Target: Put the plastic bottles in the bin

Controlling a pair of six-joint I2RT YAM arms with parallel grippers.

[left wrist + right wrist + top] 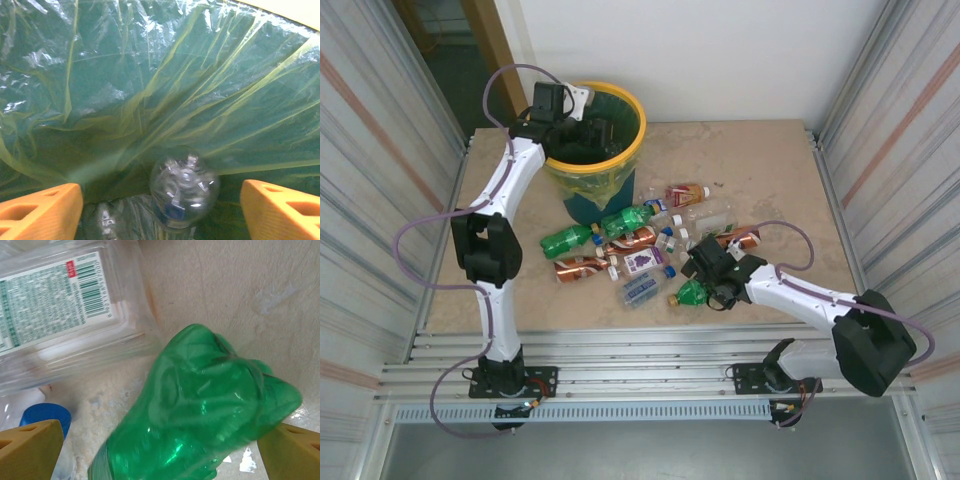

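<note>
Two steps overlap. Over the bin point(640, 128) the left fingers point(45, 210) stand spread. A clear crumpled bottle point(184, 190) sits below them against the wrinkled, glossy yellow-green liner point(150, 90), touching neither (falling or landed, I cannot tell). The right fingers point(30, 447) are spread either side of a crushed green bottle point(200, 410) on the pale, mottled worktop point(225, 290), beside a flattened clear labelled one point(60, 305). The next move is probably to close on the green bottle's dented, slippery body and carry it to the bin.

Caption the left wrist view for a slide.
Left gripper, jaws apart, above a clear bottle down in the yellow-green bin liner.
</note>
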